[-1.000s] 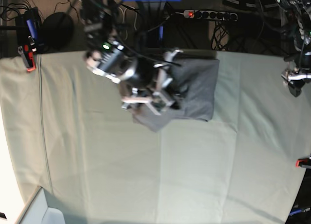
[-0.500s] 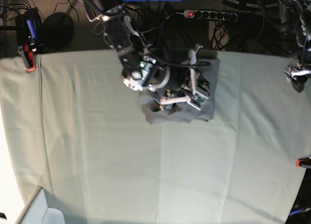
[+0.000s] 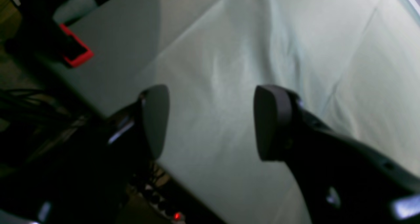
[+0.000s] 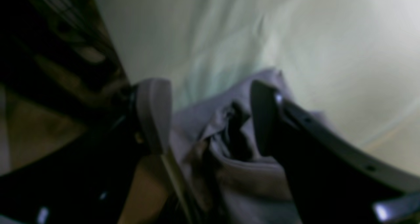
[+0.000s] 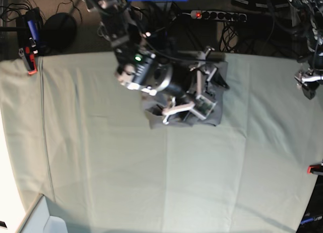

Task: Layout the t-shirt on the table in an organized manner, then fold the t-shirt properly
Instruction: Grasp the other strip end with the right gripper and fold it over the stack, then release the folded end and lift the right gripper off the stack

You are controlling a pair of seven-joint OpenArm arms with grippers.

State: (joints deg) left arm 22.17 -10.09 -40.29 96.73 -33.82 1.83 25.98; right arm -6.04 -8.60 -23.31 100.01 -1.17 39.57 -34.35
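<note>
The right claw point(image 4: 210, 119) hung with its jaws spread apart, rumpled folds of the dark grey t-shirt point(image 4: 236, 171) lying loose between them. In the base view that claw point(image 5: 194, 99) sat over the bunched t-shirt point(image 5: 214, 114) at the tabletop's point(image 5: 151, 182) twelve o'clock edge, its arm hiding much of the cloth. A red clamp point(image 5: 31, 66) gripped the ten o'clock corner. The left claw point(image 3: 210, 119), jaws apart and empty, hovered over bare cloth beside another red clamp point(image 3: 77, 51); from the base it point(image 5: 308, 84) stood at three o'clock, well apart from the shirt.
</note>
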